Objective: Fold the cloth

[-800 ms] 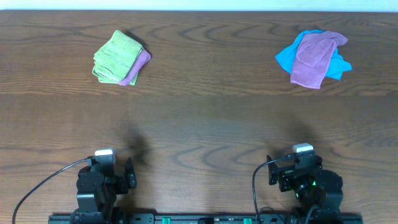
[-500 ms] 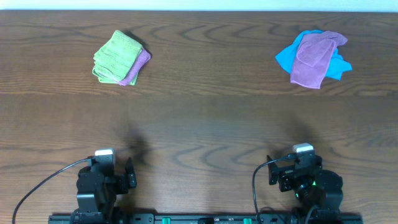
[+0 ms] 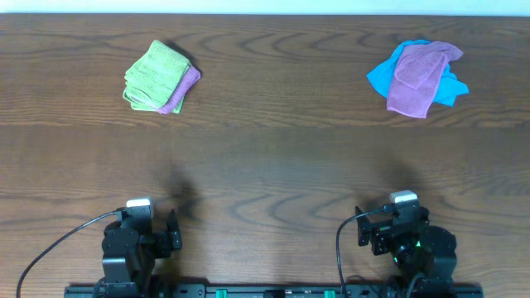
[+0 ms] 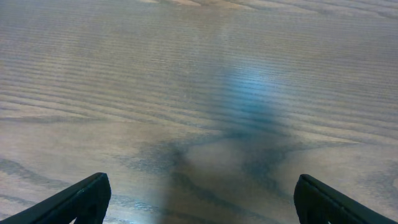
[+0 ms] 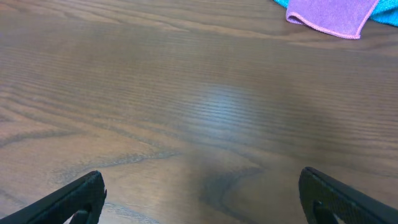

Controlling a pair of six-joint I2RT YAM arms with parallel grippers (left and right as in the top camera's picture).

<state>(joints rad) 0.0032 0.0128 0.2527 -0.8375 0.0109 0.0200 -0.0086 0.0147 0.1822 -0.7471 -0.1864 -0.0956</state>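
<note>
The mauve-purple cloth (image 3: pixel 418 76) lies crumpled at the far right of the table, on top of a bright blue cloth (image 3: pixel 381 76). Its near edge also shows at the top of the right wrist view (image 5: pixel 329 14). My left gripper (image 3: pixel 153 228) sits at the near left edge, open and empty, with only bare wood between its fingers (image 4: pixel 74 199). My right gripper (image 3: pixel 393 223) sits at the near right edge, open and empty, well short of the cloth; its fingers (image 5: pixel 339 199) frame bare wood.
A lime-green cloth (image 3: pixel 151 74) folded together with a second purple cloth (image 3: pixel 182 89) lies at the far left. The wooden table (image 3: pixel 265 157) stretches between the cloths and the arms. A cable (image 3: pixel 58 244) runs by the left arm base.
</note>
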